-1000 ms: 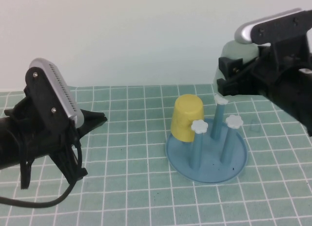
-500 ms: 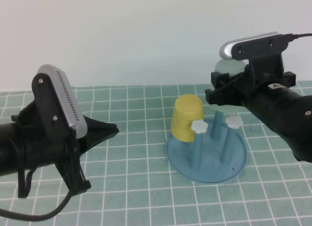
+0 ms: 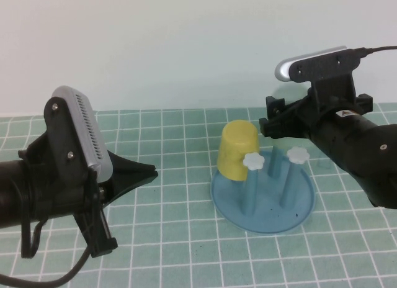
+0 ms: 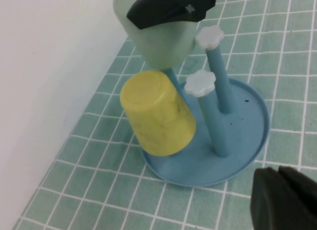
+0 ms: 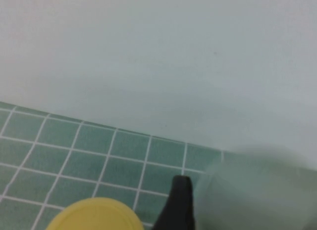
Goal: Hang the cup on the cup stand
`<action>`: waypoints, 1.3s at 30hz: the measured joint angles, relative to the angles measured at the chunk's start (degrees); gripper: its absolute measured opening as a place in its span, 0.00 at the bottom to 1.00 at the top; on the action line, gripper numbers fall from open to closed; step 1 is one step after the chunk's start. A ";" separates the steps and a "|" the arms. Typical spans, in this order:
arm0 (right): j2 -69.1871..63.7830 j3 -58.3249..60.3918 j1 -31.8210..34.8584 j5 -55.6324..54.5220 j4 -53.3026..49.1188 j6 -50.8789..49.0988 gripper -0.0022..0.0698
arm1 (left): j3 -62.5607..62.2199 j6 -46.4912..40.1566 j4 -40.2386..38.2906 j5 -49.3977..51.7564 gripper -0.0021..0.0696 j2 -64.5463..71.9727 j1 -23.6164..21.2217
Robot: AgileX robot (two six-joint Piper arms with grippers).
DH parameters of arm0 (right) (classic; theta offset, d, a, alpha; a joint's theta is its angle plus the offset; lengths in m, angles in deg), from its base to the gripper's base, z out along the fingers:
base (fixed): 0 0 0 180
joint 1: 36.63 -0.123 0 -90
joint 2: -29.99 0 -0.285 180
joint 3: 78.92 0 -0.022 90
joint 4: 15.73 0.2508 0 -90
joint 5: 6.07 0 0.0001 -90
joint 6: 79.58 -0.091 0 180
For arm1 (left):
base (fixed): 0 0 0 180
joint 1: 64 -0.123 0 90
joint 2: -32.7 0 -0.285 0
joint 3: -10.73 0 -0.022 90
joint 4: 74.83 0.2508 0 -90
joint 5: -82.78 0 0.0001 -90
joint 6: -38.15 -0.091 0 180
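High view vs a second ago: right gripper [image 3: 271, 123] has dropped lower and moved left, now over the back of the stand [image 3: 273, 221]. The cup showed pale above the gripper before; now it is partly hidden behind the gripper in this view. The back peg's white knob showed then and is covered now, only its stem [image 3: 273, 161] shows. Left gripper [image 3: 147, 172] has pushed forward toward the stand, high over the mat [image 3: 186, 238], well apart from the stand, jaws closed on nothing. Yellow cup [image 3: 239, 150] and stand have not moved; the yellow cup is upside down on the left peg, tilted

Left wrist view gives what the high view lacks: cup [image 4: 161, 41] is upside down over the back peg, blue stem coming out from under its rim, just above and behind the yellow cup [image 4: 157, 113]. Right gripper [image 4: 173, 4] sits over the cup's upper end. Two other pegs with flower knobs stand bare on the stand [image 4: 247, 126]. Left gripper [image 4: 287, 198] shows closed in the corner

Right wrist view: cup [image 5: 257, 190] is a blurred pale shape very close, yellow cup [image 5: 94, 215] below it, mat and wall behind

Cannot tell whether the right gripper is clamped on the cup or has let go
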 joint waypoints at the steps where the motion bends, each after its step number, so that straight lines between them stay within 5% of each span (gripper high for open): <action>1: 0.00 0.00 0.00 0.00 0.00 0.00 0.91 | 0.00 0.00 0.00 0.00 0.03 0.00 0.00; 11: 1.07 0.00 0.00 -0.17 1.05 3.31 0.88 | 0.00 1.70 0.00 0.55 0.03 0.00 0.00; 14: 4.38 0.00 0.00 0.34 4.58 9.33 0.67 | 0.00 1.79 0.00 1.32 0.03 0.00 0.00; 18: 11.49 0.00 0.00 1.06 12.92 23.25 0.21 | 0.00 1.79 -0.28 2.51 0.03 0.00 0.00; 21: 18.25 0.00 0.00 1.06 22.84 32.82 0.08 | 0.00 1.79 -0.25 2.78 0.03 0.00 0.00; 27: 32.96 8.38 0.00 3.37 31.48 47.76 0.03 | 0.00 1.79 -1.77 3.76 0.03 0.00 0.00; 39: 68.66 37.46 0.00 6.63 33.21 50.54 0.03 | 0.00 1.79 -6.14 4.57 0.03 0.00 0.00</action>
